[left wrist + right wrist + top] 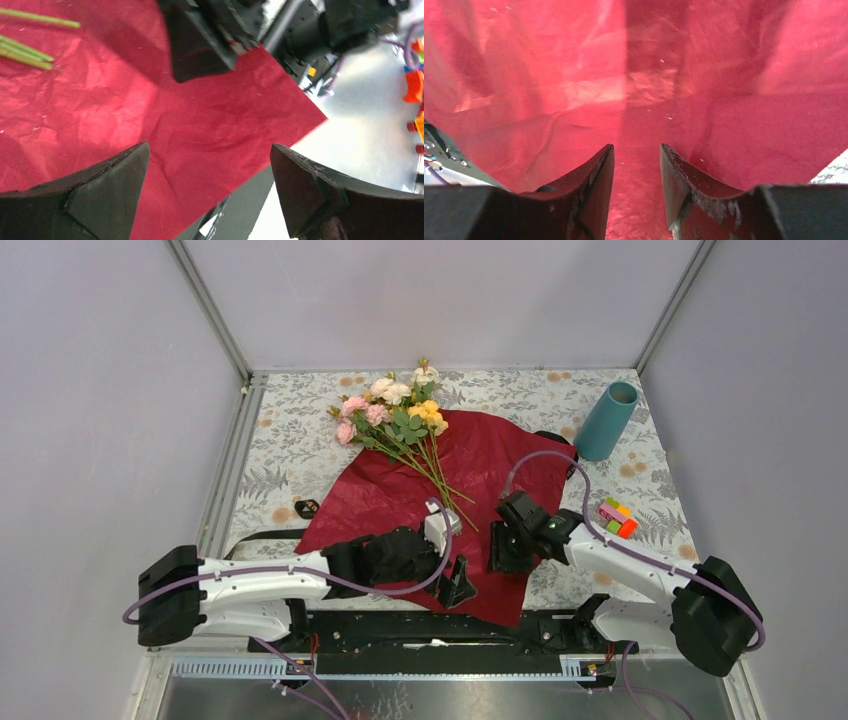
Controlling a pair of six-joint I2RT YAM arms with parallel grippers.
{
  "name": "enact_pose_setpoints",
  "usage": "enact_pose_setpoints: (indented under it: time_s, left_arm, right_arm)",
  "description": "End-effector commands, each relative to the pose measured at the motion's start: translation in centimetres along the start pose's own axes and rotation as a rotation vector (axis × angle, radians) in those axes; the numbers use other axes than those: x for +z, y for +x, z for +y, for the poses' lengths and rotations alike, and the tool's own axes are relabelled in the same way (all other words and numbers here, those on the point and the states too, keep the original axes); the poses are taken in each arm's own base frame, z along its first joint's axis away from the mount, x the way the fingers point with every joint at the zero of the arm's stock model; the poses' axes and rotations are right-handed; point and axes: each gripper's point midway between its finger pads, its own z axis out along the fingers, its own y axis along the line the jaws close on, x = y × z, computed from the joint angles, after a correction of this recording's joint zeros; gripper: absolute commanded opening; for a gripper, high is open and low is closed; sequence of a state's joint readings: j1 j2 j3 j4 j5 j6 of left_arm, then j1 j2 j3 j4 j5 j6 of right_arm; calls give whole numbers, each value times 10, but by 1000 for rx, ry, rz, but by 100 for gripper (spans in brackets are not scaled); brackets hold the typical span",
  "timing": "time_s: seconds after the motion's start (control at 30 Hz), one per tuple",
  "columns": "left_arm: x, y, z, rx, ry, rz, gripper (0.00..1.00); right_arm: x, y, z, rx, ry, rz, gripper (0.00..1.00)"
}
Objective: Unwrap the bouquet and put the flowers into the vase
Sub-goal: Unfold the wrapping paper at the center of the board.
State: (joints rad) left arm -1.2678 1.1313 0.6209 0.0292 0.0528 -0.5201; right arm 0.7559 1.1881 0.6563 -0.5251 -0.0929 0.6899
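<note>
Just beyond left hand [457, 583]: flowers [404, 428]

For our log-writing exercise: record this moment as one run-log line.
wrapping paper: spread open | flowers: lying on it | vase: without flowers | left claw: open | right claw: narrow gap, over paper

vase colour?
The vase is plain teal-blue; it shows best in the top external view.

We note stems [25, 50] cut off by the left wrist view's edge, toy [414, 85] blurred and cropped at its right, small dark item [306, 508] beside paper [480, 470] too small to identify.
</note>
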Motion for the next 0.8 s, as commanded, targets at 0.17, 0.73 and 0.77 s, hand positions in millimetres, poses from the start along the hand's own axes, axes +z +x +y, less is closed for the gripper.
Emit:
enact_pose_setpoints:
  time_s: [0.17,0.73,0.77]
  left_arm:
    - [33,25,25,-112,-58,47,98]
    - [10,90,54,-233,-141,164,97]
    - [6,80,50,-229,-133,135,98]
  right_arm:
    - [16,19,-39,196,113,-60,46]
    - [0,9,-51,206,149,-161,53]
    - [-5,4,-47,195,133,-181,55]
